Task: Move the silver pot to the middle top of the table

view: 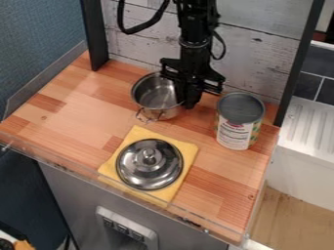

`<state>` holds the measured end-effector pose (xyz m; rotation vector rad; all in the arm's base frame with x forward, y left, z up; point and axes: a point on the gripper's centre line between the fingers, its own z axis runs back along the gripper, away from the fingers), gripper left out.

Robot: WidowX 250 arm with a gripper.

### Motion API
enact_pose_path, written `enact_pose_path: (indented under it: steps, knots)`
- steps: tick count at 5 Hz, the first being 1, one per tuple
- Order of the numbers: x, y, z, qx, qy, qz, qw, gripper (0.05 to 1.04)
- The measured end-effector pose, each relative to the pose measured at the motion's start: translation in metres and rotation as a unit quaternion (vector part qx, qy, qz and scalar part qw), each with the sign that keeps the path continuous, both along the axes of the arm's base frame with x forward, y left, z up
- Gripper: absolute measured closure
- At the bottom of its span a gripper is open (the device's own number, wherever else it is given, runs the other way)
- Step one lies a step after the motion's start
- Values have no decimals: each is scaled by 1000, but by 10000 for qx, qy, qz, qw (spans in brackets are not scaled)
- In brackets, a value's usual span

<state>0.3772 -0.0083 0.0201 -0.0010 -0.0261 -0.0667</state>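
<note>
The silver pot (147, 91) stands upright and uncovered toward the back of the wooden table, left of centre, with a wire handle at its front. At the pot's right side hangs my black gripper (189, 101), pointing down and overlapping the right part of the rim. It hides that part of the pot, so whether it holds the wall cannot be made out.
A large can (236, 131) stands right of the gripper. In front, a silver lid (135, 171) lies on a yellow cloth (184, 150). A whitewashed board wall (258, 58) and black posts (94, 36) bound the table's back. A clear strip runs along its front edge.
</note>
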Motion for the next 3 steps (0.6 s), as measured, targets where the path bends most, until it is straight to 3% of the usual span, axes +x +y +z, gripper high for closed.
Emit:
enact_pose_path:
  steps: [1,2,3]
  knots:
    - [-1,-2,12,-31,-61,-119,9999,542]
    - [-6,-5,39,-104,-331,-260,9991,235]
    - [-11,-5,44,-122,-309,-304,9990,68]
